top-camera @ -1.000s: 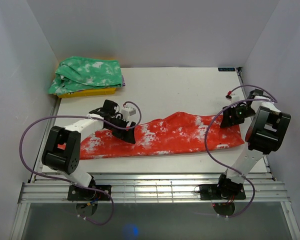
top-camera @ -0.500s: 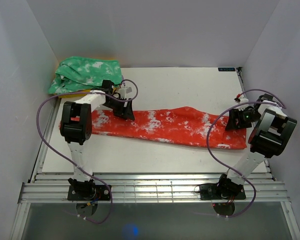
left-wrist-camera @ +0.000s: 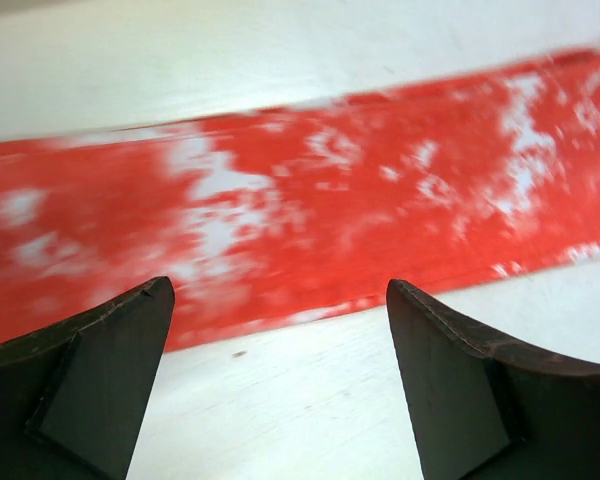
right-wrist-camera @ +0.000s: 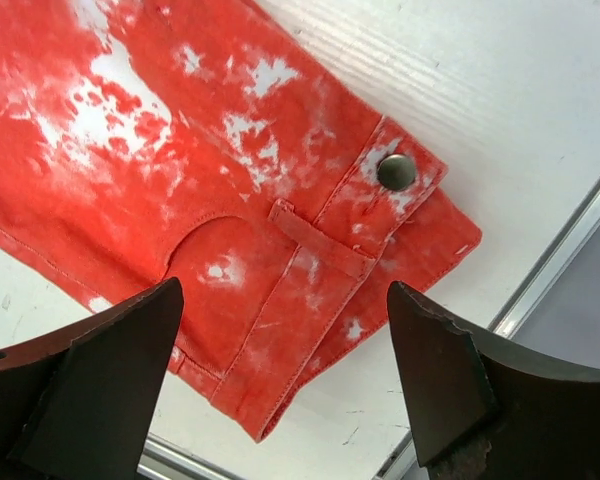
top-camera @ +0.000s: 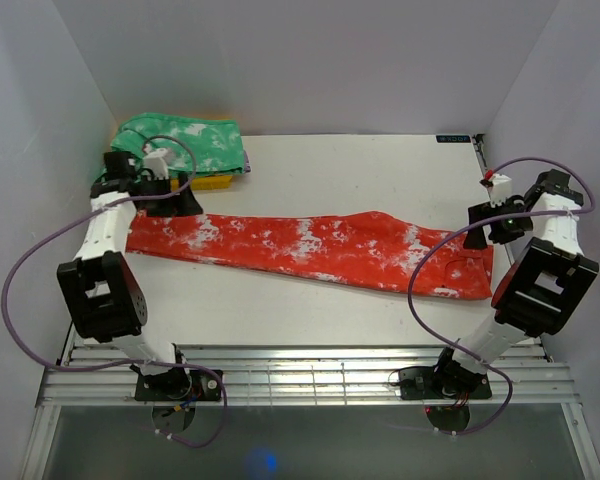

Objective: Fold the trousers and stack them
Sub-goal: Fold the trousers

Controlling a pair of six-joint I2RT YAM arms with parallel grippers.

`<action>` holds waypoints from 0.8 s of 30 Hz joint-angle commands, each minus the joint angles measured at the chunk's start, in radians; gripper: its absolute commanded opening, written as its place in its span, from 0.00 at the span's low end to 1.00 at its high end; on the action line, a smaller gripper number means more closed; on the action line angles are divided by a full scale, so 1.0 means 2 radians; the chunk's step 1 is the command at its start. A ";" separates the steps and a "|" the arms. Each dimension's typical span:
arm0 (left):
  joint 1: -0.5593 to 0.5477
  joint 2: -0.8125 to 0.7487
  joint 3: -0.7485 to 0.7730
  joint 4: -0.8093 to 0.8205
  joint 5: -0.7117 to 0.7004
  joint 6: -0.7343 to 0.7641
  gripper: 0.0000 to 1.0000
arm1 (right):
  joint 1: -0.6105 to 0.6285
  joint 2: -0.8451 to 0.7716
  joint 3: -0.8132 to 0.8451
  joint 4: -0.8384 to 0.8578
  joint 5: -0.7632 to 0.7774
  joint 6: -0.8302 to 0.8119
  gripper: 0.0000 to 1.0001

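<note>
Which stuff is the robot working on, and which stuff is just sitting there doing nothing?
For the job:
- red-orange tie-dye trousers, stretched out flat across the table

Just lying about:
- green mottled garment, bunched in the far left corner
- yellow cloth, peeking out beneath it

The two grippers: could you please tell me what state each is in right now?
Left gripper: open, holding nothing, over the trousers.
Right gripper: open, holding nothing, over the trousers.
</note>
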 commanded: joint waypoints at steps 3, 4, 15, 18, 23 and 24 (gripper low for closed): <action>0.074 -0.035 -0.003 -0.042 0.014 0.035 0.98 | 0.001 -0.027 -0.026 -0.042 0.030 -0.027 0.88; 0.079 -0.036 -0.002 -0.053 0.028 0.057 0.98 | 0.002 -0.033 -0.027 -0.045 0.028 -0.027 0.87; 0.078 -0.129 -0.056 -0.076 0.078 0.125 0.95 | -0.010 -0.071 -0.054 -0.047 0.055 0.054 0.87; 0.077 -0.139 -0.057 -0.075 0.091 0.117 0.93 | -0.011 -0.076 -0.072 -0.048 0.051 0.052 0.85; 0.038 -0.141 -0.058 -0.081 0.075 0.127 0.92 | -0.024 -0.076 -0.098 -0.044 0.060 0.031 0.83; 0.034 -0.141 -0.058 -0.085 0.073 0.131 0.92 | -0.028 -0.075 -0.099 -0.044 0.062 0.028 0.83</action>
